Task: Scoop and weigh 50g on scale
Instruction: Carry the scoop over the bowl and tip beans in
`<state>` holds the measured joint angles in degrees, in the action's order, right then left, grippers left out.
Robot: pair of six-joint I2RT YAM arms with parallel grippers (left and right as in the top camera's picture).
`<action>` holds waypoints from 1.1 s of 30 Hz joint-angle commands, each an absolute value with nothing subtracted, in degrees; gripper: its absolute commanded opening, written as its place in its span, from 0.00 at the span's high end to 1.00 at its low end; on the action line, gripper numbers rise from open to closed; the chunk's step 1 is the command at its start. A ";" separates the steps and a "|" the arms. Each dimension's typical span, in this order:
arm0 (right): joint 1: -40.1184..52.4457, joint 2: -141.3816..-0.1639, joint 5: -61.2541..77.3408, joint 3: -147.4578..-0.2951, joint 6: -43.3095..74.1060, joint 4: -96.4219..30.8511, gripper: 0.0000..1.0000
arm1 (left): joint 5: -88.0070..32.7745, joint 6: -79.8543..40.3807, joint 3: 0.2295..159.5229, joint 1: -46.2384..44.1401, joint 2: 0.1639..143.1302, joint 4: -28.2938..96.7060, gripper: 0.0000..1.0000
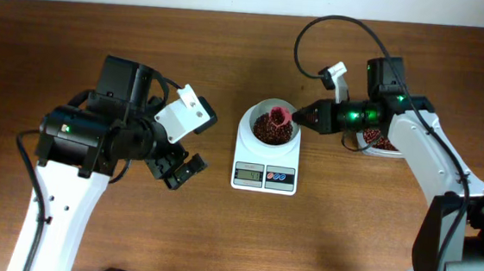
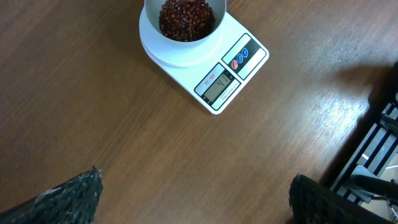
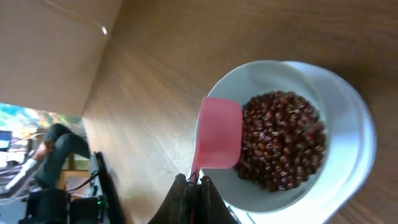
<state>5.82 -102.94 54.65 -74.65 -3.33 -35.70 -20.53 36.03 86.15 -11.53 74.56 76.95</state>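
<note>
Right gripper [image 1: 313,117], jaws pinched tight on the thin handle of a pink scoop [image 1: 279,116]. In the wrist view the fingertips [image 3: 196,186] meet at the handle's end. The scoop's cup [image 3: 217,134] sits over the bowl [image 3: 261,68]. The cup is held open side up above the beans [image 3: 283,140]; I cannot tell whether anything is in it.

The beans, dark red-brown, lie heaped in the round white bowl on top of the scale [image 1: 265,168]. The heap fills most of the bowl's floor.

The scale stands mid-table with its grey display [image 2: 219,87] and red and blue buttons facing the near edge. The display is lit, and its digits read about 41.

Behind the right arm is a container [image 1: 380,144] holding more beans, mostly hidden by the arm.

Left gripper [image 1: 183,171], jaws spread wide and holding nothing. It hangs above bare wooden table [image 1: 217,237], left of the scale and well apart from it.
</note>
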 commanded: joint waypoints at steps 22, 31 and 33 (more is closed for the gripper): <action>6.79 -101.30 48.07 -77.17 -0.60 -37.58 0.96 | -20.32 36.91 87.20 -11.22 73.91 76.84 0.01; 6.68 -101.30 54.08 -77.21 -0.69 -36.07 0.96 | -20.34 36.91 87.20 -11.22 73.91 76.84 0.01; 6.76 -101.30 57.04 -77.23 -2.83 -34.33 0.96 | -20.34 36.91 87.20 -11.22 73.91 76.84 0.01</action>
<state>6.17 -102.80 51.18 -75.68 -0.56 -35.92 -20.53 36.03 86.15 -11.53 74.56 76.95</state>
